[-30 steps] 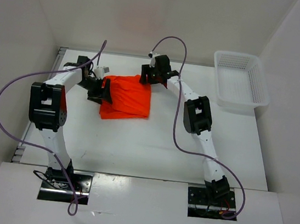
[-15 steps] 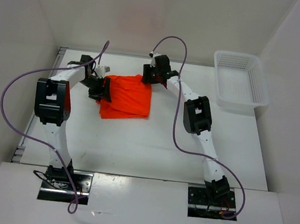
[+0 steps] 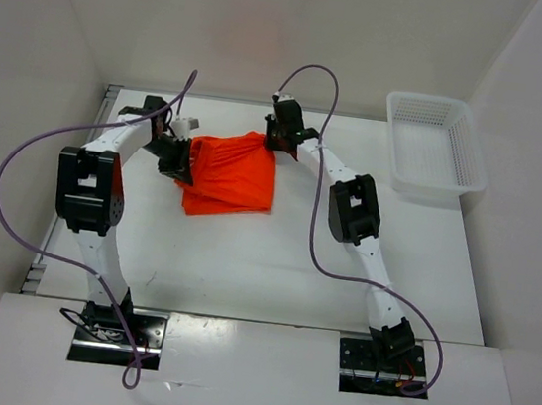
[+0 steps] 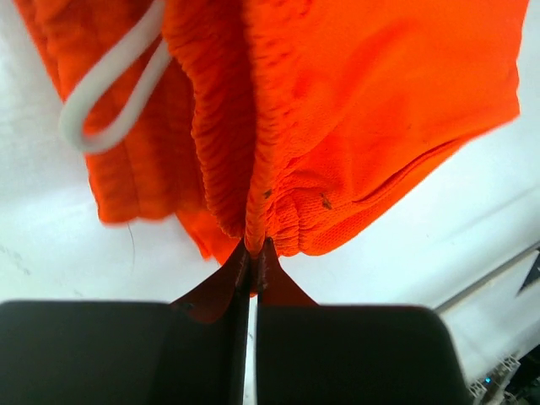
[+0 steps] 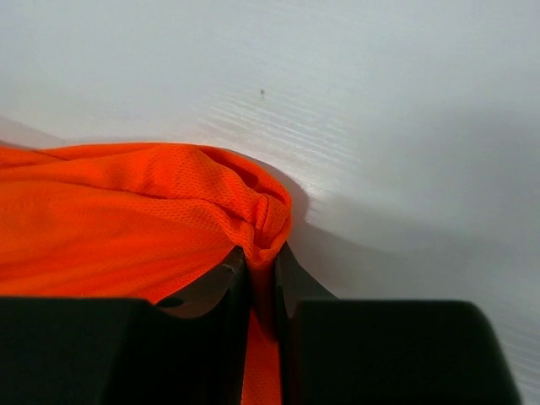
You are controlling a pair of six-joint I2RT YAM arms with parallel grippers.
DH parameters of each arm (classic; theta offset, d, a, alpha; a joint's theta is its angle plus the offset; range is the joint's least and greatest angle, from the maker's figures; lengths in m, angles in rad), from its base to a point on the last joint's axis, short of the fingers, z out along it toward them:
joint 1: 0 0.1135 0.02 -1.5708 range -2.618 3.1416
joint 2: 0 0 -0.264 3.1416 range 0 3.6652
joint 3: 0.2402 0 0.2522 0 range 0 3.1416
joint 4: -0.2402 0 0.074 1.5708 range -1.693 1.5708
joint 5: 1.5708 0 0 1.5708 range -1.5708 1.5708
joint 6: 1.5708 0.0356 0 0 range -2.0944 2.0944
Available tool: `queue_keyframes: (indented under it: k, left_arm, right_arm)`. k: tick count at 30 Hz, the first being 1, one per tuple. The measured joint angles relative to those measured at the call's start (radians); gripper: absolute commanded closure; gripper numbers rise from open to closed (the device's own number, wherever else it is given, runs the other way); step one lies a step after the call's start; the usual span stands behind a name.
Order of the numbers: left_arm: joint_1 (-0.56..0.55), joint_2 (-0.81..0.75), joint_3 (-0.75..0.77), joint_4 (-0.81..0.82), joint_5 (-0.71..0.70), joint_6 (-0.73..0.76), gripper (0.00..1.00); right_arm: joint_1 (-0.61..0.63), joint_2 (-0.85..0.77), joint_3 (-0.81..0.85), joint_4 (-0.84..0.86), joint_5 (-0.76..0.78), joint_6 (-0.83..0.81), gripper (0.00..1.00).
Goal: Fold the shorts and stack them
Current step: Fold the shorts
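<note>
Orange shorts [image 3: 233, 173], nipped by left tool [image 4: 255, 250], right tool [image 5: 261, 255]

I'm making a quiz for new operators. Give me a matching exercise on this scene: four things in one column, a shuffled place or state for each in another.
Things:
1. shorts
2. basket
3. left gripper
4. right gripper

Place or state:
A. white mesh, far right of the table
B. shut on the gathered waistband
C. orange, between the two grippers
D. shut on a plain fabric corner

Pairs: 1-C, 2-A, 3-B, 4-D
</note>
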Motion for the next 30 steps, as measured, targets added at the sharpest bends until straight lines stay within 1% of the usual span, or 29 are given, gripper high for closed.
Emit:
queue_keyframes:
  k: [3,4,6,7,9,10,11,14,17,18,20,22,25,30]
  left_arm:
    - [0.003,-0.032,-0.018,-0.043,0.000,0.000,1.00]
    - [0.003,-0.037,-0.029,-0.053,0.000,0.000,0.99]
    - [0.003,-0.039,-0.052,-0.066,0.000,0.000,0.95]
    - [0.003,-0.038,-0.064,-0.069,0.000,0.000,0.92]
    - [0.000,-0.037,-0.079,-0.080,-0.003,0.001,0.89]
    - [0.000,-0.037,-0.081,-0.085,-0.005,0.002,0.82]
    - [0.000,-0.036,-0.081,-0.087,-0.006,0.001,0.77]
    - [0.000,-0.035,-0.081,-0.087,-0.013,0.001,0.62]
    - [0.000,-0.035,-0.081,-0.089,-0.018,0.002,0.53]
    - [0.000,-0.036,-0.080,-0.090,-0.019,0.001,0.47]
    - [0.002,-0.038,-0.073,-0.095,-0.020,0.003,0.42]
    - [0.004,-0.047,-0.060,-0.100,-0.020,0.002,0.28]
    - [0.016,-0.081,-0.003,-0.103,-0.020,0.000,0.17]
    - [0.029,-0.117,0.128,0.005,-0.028,0.001,0.13]
  right_arm:
    - [0.008,0.000,0.014,-0.003,0.032,0.012,0.83]
    - [0.010,0.000,0.019,-0.002,0.037,0.015,0.76]
    - [0.017,0.000,0.027,-0.002,0.042,0.023,0.68]
    - [0.021,0.000,0.029,-0.002,0.045,0.023,0.56]
    - [0.028,0.000,0.029,-0.001,0.047,0.023,0.47]
    - [0.032,0.000,0.029,-0.002,0.046,0.018,0.42]
    - [0.033,0.000,0.029,-0.002,0.046,0.011,0.35]
    - [0.038,0.000,0.030,-0.001,0.042,-0.008,0.25]
    - [0.039,-0.002,0.031,-0.002,0.043,-0.034,0.20]
    - [0.039,-0.003,0.031,-0.003,0.046,-0.040,0.18]
    - [0.039,-0.014,0.031,-0.006,0.054,-0.058,0.17]
    - [0.039,-0.037,0.030,-0.015,0.061,-0.073,0.15]
    - [0.039,-0.105,0.004,-0.024,0.064,-0.096,0.14]
    - [0.040,-0.285,-0.097,-0.027,0.061,-0.151,0.14]
